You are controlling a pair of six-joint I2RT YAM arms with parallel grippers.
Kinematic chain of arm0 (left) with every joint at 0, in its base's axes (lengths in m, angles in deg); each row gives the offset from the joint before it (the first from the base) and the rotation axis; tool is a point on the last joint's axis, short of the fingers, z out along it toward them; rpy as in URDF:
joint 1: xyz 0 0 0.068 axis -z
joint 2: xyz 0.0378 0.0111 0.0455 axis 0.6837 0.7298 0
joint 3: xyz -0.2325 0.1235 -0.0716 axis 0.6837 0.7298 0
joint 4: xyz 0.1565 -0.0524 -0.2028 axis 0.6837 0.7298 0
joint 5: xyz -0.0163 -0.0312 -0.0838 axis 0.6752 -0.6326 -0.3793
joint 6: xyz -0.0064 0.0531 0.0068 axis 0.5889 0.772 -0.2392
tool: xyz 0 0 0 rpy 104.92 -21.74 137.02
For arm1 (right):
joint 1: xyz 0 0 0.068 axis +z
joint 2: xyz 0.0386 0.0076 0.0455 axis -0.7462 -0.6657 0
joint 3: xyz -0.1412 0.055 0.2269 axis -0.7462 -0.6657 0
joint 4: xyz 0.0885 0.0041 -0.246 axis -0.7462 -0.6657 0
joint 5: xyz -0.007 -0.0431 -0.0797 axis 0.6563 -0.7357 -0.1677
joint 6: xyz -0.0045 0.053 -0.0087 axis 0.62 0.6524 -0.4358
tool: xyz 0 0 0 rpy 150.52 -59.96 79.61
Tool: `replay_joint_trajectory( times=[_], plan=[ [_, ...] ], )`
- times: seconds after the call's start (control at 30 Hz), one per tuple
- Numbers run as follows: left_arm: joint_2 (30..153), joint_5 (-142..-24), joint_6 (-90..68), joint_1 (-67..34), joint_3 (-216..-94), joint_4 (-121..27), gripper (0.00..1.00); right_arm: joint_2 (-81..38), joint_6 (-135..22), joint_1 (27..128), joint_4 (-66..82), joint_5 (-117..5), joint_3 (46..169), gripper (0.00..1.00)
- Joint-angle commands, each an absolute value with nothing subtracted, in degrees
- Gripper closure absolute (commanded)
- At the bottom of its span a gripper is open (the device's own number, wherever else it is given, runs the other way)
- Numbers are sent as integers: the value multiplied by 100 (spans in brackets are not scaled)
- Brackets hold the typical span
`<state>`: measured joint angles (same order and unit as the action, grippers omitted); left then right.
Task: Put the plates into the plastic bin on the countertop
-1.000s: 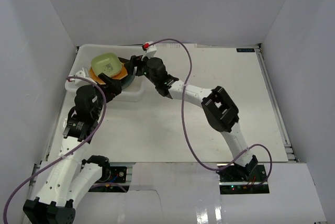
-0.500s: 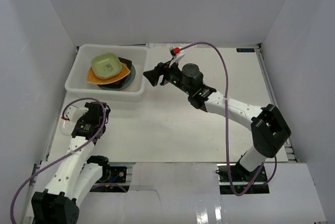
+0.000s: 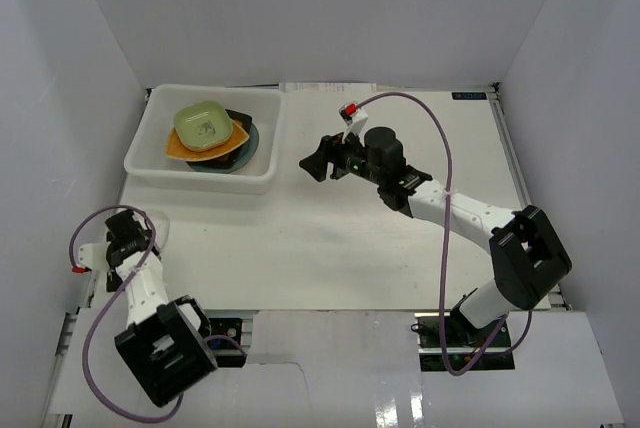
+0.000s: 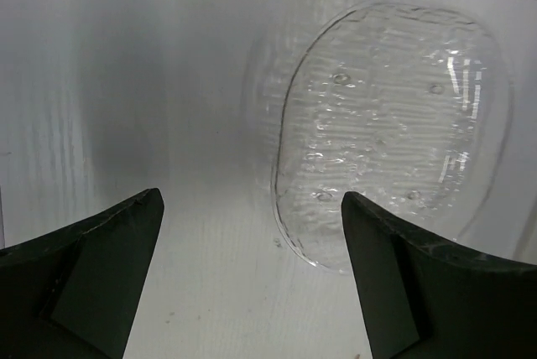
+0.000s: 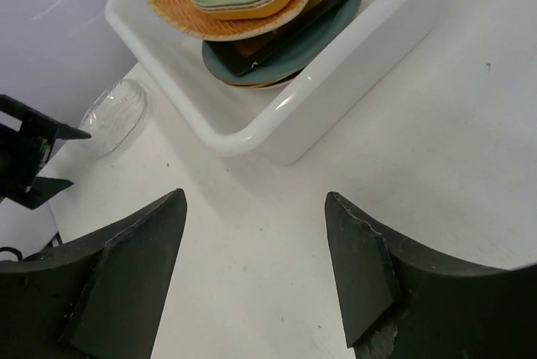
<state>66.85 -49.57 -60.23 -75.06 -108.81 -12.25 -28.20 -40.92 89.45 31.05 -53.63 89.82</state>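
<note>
Top external view: left gripper (image 4: 250,200), right gripper (image 3: 306,162) retract from translucent white plastic bin (image 3: 200,179), jaws apart; clear oval dish (image 4: 386,124) remains outside.

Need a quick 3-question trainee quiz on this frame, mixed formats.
1. True or false: the pale green rounded-square plate tops the stack in the translucent white plastic bin.
2. Which lies on the table outside the bin? A) orange fan-shaped plate B) clear oval dish C) dark square plate
3. Fill in: the left claw and right claw are both ____ and empty.
Key: 1 true; 2 B; 3 open.
</note>
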Motion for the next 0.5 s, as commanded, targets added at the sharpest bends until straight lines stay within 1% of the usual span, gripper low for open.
replay_joint_trajectory(
  times=[0.0, 0.07, 0.13, 0.17, 0.2, 0.23, 0.3, 0.33, 0.37, 0.4, 0.47],
  plan=[
    [7294, -5928, -5472, -7925, -10735, -2066, 2, -2628, -4175, 8922, 3056, -5137, 8913, 27],
    [7671, -6069, -5357, -7996, -10796, -2190, 3, -2610, -4184, 8931, 3047, -5146, 8895, 27],
    [7822, -6192, -5287, -8066, -10849, -2401, 9, -2610, -4175, 8922, 3047, -5085, 8895, 28],
    [7918, -6218, -5261, -8084, -10875, -2436, 14, -2619, -4175, 8922, 3030, -5076, 8895, 28],
    [7963, -6219, -5226, -8093, -10884, -2489, 34, -2619, -4167, 8931, 3021, -5093, 8886, 29],
    [7989, -6201, -5217, -8093, -10902, -2489, 45, -2628, -4132, 8931, 3065, -5085, 8852, 29],
    [8016, -6262, -5182, -8093, -10893, -2498, 70, -2663, -4088, 8940, 3100, -5076, 8834, 29],
    [7999, -6280, -5155, -8101, -10876, -2498, 89, -2715, -4070, 8931, 3092, -5076, 8842, 30],
    [7946, -6280, -5120, -8093, -10884, -2455, 98, -2742, -4079, 8931, 3057, -5076, 8895, 30],
    [7815, -6332, -5085, -8101, -10884, -2428, 100, -2768, -4087, 8931, 3030, -5093, 8913, 30],
    [7595, -6394, -5050, -8093, -10841, -2349, 100, -2795, -4096, 8922, 2978, -5137, 9009, 30]
  ],
)
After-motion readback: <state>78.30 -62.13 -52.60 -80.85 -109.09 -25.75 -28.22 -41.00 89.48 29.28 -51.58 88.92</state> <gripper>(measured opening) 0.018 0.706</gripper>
